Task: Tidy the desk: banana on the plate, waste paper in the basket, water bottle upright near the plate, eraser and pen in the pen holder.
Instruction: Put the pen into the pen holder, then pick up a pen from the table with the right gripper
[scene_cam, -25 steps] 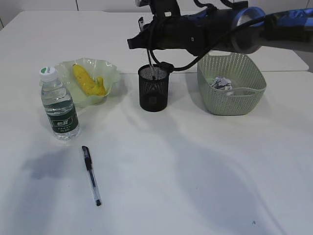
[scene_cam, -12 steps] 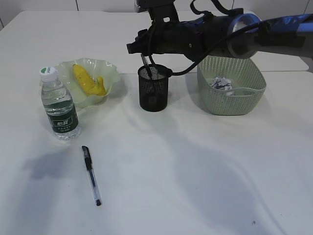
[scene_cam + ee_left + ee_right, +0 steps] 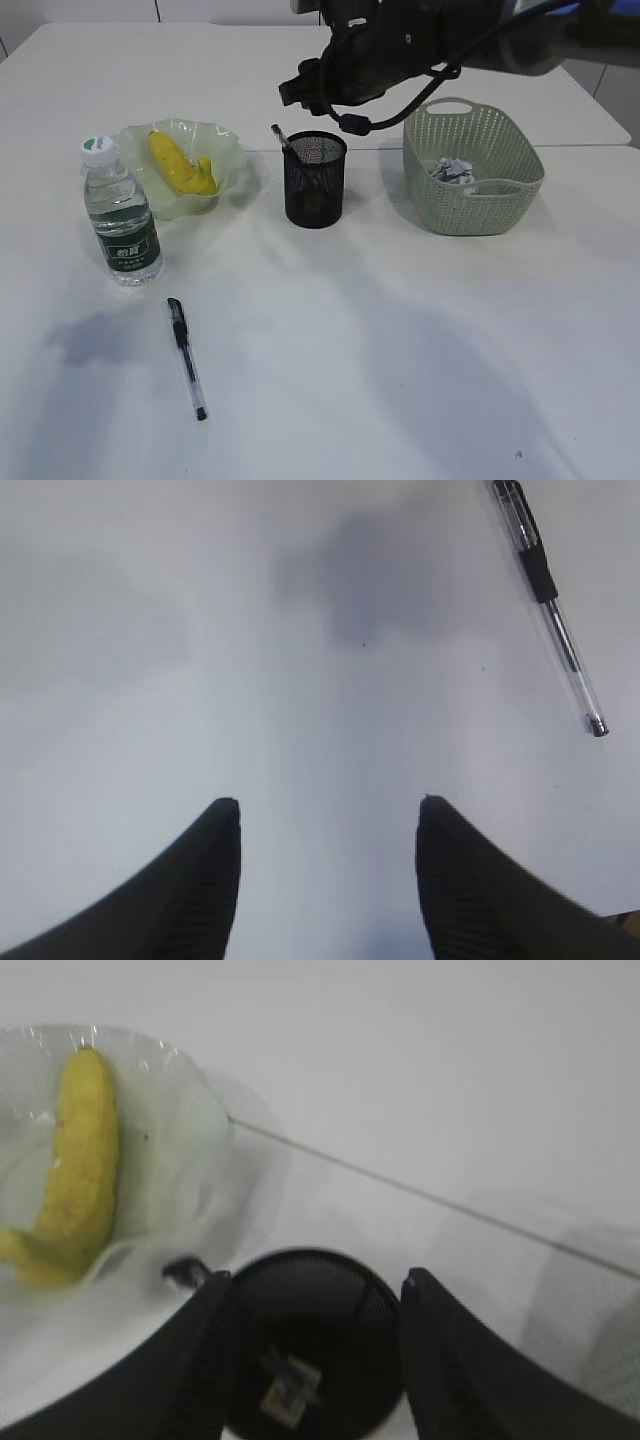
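Opened since earlier, the right gripper [image 3: 312, 1290] hangs spread and empty above the black mesh pen holder [image 3: 314, 180], a pen leaning inside; its contents are blurred. Left gripper [image 3: 328, 815] gapes over bare table beside the clear black-capped pen [image 3: 550, 600].

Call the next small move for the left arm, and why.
Probably shift the open left gripper toward the pen lying flat on the table and line up to grasp it. Banana is on the plate, paper in the basket, one pen already in the holder; this pen looks like the last stray item.
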{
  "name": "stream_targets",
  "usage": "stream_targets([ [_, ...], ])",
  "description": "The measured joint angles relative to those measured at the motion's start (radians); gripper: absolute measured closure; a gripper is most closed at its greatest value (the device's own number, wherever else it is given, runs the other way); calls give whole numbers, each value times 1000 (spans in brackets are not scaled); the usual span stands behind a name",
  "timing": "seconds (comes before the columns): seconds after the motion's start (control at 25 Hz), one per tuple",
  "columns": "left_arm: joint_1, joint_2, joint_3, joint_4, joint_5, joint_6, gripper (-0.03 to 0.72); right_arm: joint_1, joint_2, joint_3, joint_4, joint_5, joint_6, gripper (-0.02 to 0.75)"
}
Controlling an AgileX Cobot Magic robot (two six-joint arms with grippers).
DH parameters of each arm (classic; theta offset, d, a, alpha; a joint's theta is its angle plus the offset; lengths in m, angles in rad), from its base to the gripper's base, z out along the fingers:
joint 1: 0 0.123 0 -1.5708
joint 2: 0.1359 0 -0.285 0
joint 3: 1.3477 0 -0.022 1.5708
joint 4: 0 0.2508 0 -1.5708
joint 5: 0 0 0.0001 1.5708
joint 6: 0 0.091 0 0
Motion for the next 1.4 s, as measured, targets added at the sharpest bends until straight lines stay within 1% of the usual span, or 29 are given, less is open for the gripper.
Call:
stream_targets([
  [0.16, 0, 0, 0, -28, 0, 0, 293, 0, -71, 0, 16, 296, 0, 353],
  [0.36, 0, 0, 0, -101, 0, 0, 293, 0, -156, 0, 87, 623, 0, 361],
  [0.44, 0, 0, 0, -123, -4, 0, 293, 4, -177, 0, 103, 734, 0, 363],
  [0.52, 0, 0, 0, -136, -7, 0, 293, 4, -187, 0, 108, 805, 0, 363],
  [0.68, 0, 0, 0, -142, -9, 0, 293, 19, -194, 24, 141, 820, 0, 363],
  [0.76, 0, 0, 0, -143, -9, 0, 293, 42, -196, 37, 168, 824, 0, 363],
  [0.88, 0, 0, 0, -143, -9, 0, 293, 88, -196, 41, 177, 825, 0, 363],
  [1.16, 0, 0, 0, -139, -9, 0, 293, 136, -196, 41, 205, 827, 28, 363],
  [1.4, 0, 0, 0, -112, -9, 0, 293, 269, -178, 36, 222, 827, 72, 363],
])
